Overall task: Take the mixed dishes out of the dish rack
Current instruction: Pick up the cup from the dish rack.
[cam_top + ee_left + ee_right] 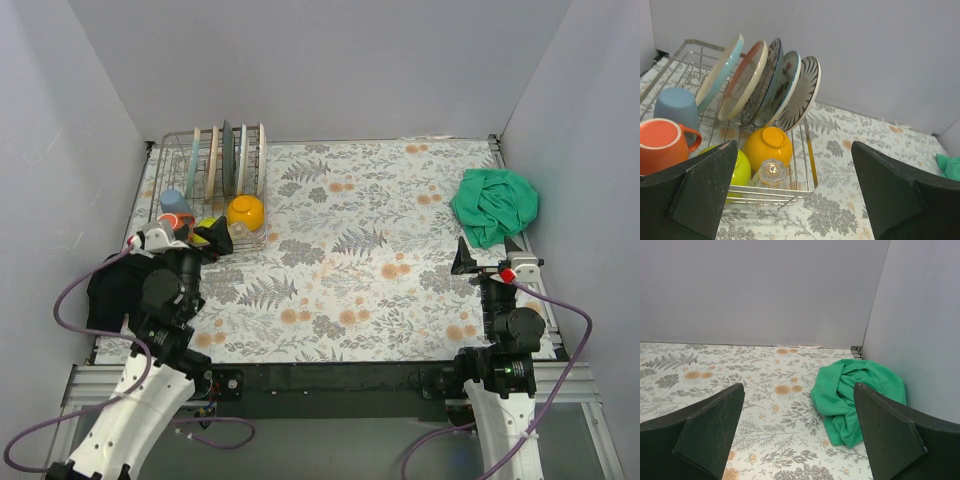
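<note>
Five plates (765, 82) stood on edge in the dish rack (809, 162); before them sat a light-blue cup (676, 107), orange mug (660, 145), lime-green bowl (743, 170), orange-yellow bowl (768, 145) and clear glass (771, 173), framed by the left gripper (794, 150) with its fingers parted

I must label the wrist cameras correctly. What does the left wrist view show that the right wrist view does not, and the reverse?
Left wrist only: the dish rack with plates standing on edge, an orange mug, a light-blue cup, an orange-yellow bowl, a lime-green bowl, a small clear glass, and the open left gripper. Right wrist only: the open right gripper and most of the green cloth. Shared: the floral table cover, the grey wall, and the cloth, though the left view catches only its edge.
</note>
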